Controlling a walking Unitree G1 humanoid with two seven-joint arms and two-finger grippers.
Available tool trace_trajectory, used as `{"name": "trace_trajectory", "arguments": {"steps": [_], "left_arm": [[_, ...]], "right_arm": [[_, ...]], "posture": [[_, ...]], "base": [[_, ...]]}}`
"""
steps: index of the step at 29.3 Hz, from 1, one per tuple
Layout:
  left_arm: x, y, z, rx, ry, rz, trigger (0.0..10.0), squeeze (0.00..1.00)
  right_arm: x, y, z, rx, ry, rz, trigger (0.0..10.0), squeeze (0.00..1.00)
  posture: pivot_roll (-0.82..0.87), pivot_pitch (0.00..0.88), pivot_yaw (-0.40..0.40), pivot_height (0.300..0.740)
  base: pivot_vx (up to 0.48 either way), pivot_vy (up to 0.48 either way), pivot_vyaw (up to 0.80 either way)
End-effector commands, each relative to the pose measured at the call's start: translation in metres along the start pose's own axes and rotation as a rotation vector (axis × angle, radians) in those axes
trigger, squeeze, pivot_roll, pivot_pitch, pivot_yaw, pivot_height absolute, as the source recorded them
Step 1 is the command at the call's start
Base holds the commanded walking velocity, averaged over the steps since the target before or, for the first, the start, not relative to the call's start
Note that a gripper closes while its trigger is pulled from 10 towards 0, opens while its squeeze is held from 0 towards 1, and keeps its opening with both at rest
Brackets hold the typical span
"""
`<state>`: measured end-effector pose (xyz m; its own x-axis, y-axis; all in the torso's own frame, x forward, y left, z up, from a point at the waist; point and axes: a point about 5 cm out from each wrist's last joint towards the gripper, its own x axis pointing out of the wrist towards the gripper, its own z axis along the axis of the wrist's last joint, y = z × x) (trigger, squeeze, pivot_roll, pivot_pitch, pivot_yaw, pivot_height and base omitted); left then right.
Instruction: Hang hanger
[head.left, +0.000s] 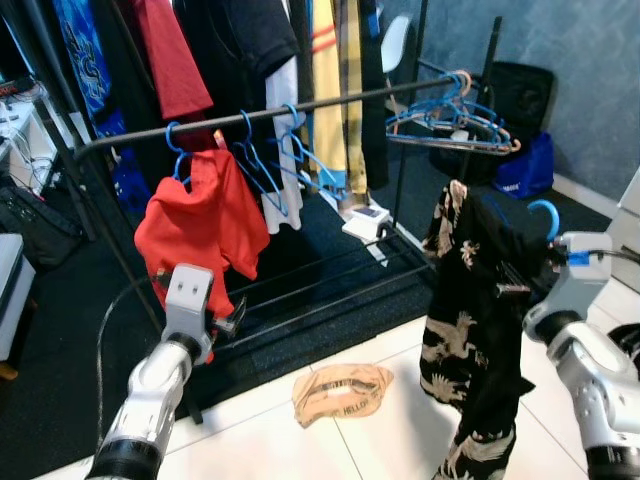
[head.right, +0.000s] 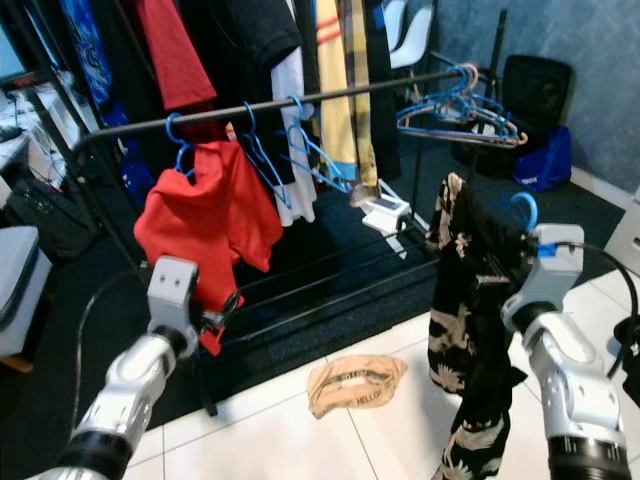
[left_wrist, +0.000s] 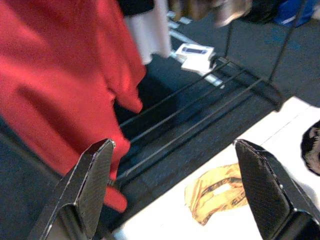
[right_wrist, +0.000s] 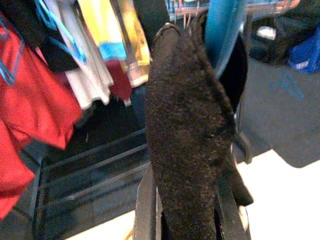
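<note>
- We're holding the blue hanger (head.left: 543, 214) w/ a black patterned shirt (head.left: 470, 330) draped on it, in the right gripper (right_wrist: 182, 210); its fingers are pinching the collar area, fabric bunched between them in the right wrist view.
- Hanger is sitting up at our right side, well apart from the rack rail (head.left: 300, 108) and lower than it. Prob. held out like this so the shirt is hanging free above the white tile floor (head.left: 300, 440).
- Hook is pointing up, curling over at the top. Hanger's long axis (shoulder to shoulder) seems to be running roughly away from us, since the shirt is showing edge-on as a narrow column — a judgement, the bar itself is hidden under cloth. Shirt's long axis is hanging vertical.
- Left gripper (left_wrist: 175, 190) is raised low at our left w/ fingers spread wide, holding nothing, near the hem of the red shirt (head.left: 200, 225) already on the rail — likely just parked clear.
- Rail is carrying blue empty hangers (head.left: 290, 160) mid-span, more hangers (head.left: 455, 115) bunched at the far end; the gap between looks like the spot to aim for.
- A tan cloth (head.left: 342, 392) is lying on the tiles, between the two arms.
- Hook isn't over the rail yet, so we're needing a lift + reach fwd.
</note>
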<state>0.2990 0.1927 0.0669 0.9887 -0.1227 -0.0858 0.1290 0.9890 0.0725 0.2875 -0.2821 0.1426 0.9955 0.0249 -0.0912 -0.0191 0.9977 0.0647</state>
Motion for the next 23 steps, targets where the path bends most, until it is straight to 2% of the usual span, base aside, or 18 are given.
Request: {"name": "trace_trajectory", "arguments": {"steps": [1, 13, 23], "left_arm": [[-0.0060, 0.0030, -0.0025, -0.015, 0.005, 0.013, 10.0, 0.00], [-0.0095, 0.0000, -0.0068, -0.028, 0.021, 0.003, 10.0, 0.00], [-0.0134, -0.0013, -0.0078, -0.031, 0.034, 0.001, 10.0, 0.00]], "right_arm": [[-0.0043, -0.0046, 0.0056, 0.000, -0.037, -0.010, 10.0, 0.00], [-0.0052, -0.0123, 0.0125, -0.008, -0.049, -0.026, 10.0, 0.00], [-0.0063, -0.0117, 0.0141, -0.007, -0.052, -0.011, 10.0, 0.00]], "posture": [[-0.09, 0.000, 0.063, 0.740], [-0.10, 0.000, 0.063, 0.740], [-0.10, 0.000, 0.063, 0.740]], "base": [[0.304, 0.000, 0.00], [0.298, 0.000, 0.00], [0.282, 0.000, 0.00]]}}
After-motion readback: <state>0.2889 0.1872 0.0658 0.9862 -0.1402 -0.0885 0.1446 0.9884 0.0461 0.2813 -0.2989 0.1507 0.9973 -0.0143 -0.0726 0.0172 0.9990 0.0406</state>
